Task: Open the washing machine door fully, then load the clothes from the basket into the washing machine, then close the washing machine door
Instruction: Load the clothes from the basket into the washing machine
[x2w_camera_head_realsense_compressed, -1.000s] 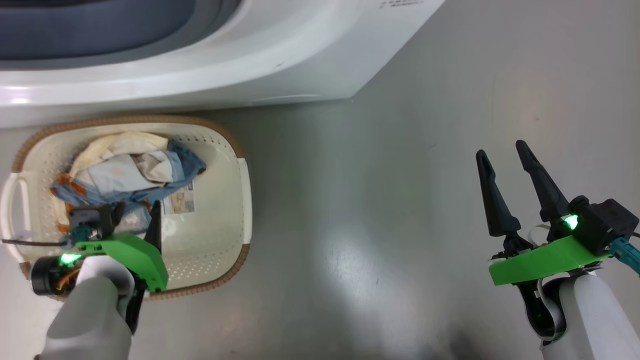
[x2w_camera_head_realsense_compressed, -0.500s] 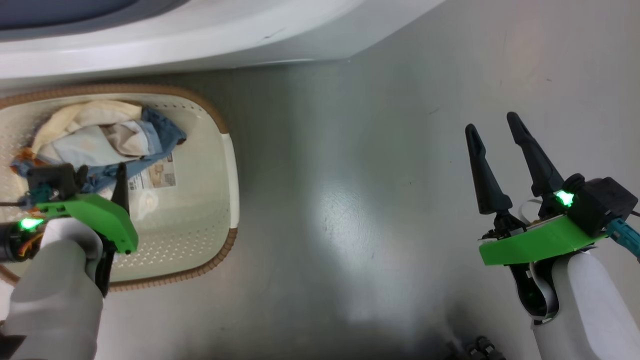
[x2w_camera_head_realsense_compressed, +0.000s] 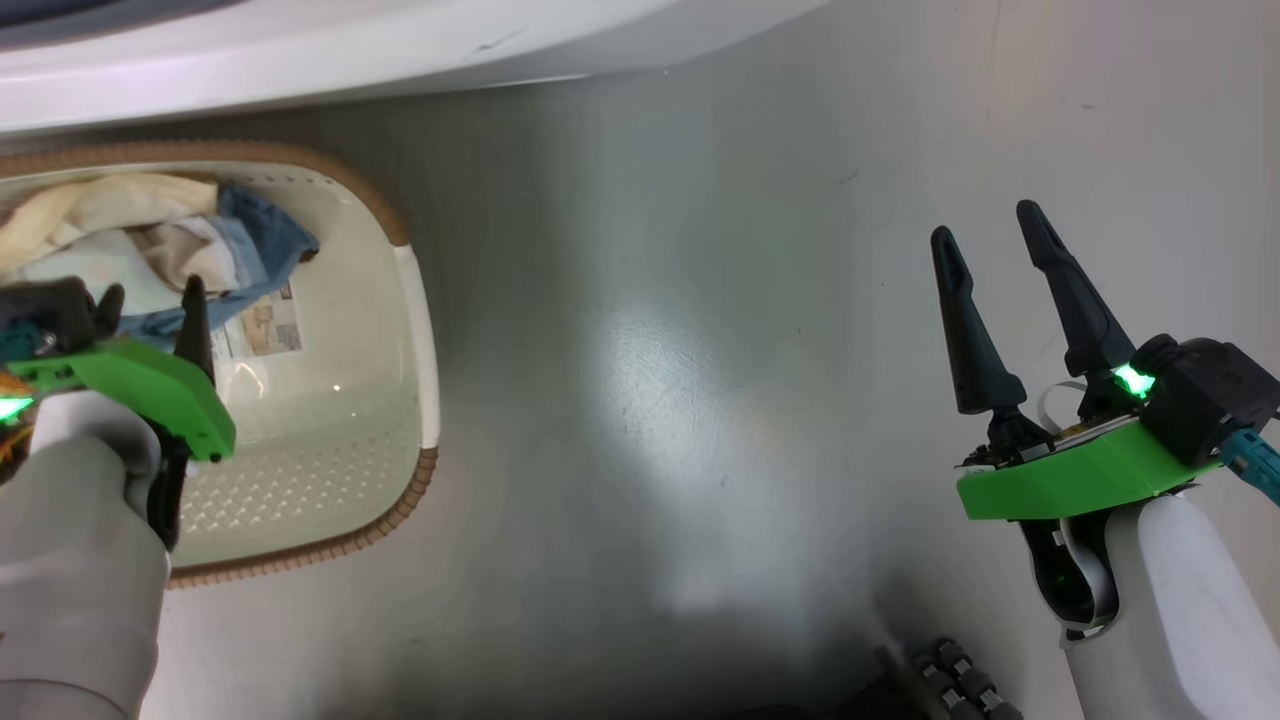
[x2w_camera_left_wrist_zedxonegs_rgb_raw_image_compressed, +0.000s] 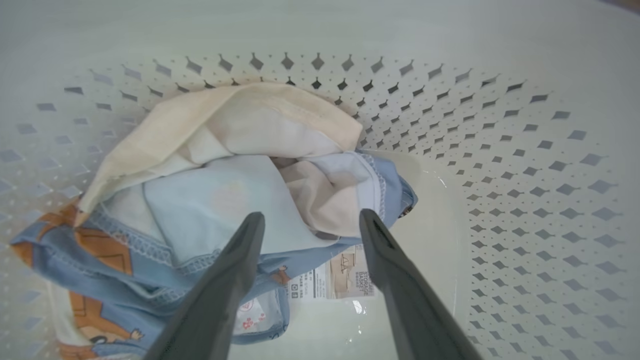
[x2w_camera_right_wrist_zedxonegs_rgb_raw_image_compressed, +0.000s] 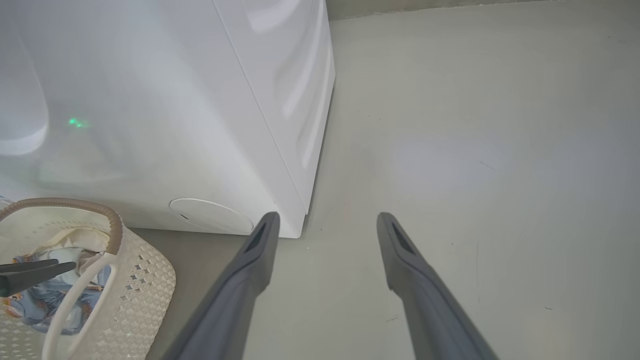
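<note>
the left gripper reaches down inside the basket, its two dark fingers spread wide apart with nothing between them; the tips sit just over the near edge of the clothes, and whether they touch the cloth cannot be told. the clothes lie bunched against the basket's far-left side: cream-white cloth on top, pale blue below, with orange-brown bear prints along the left edge. beside the bundle, partly tucked under its blue hem, a paper label is stuck to the basket bottom; it reads "storage basket" beside a small picture and a square code, and the finer print is too small to read. the right gripper hovers above the grey floor, well apart from the basket, its fingers also fully spread and holding nothing. the basket stands on the floor right against the front of the washing machine, near the round cover low on its front.
</note>
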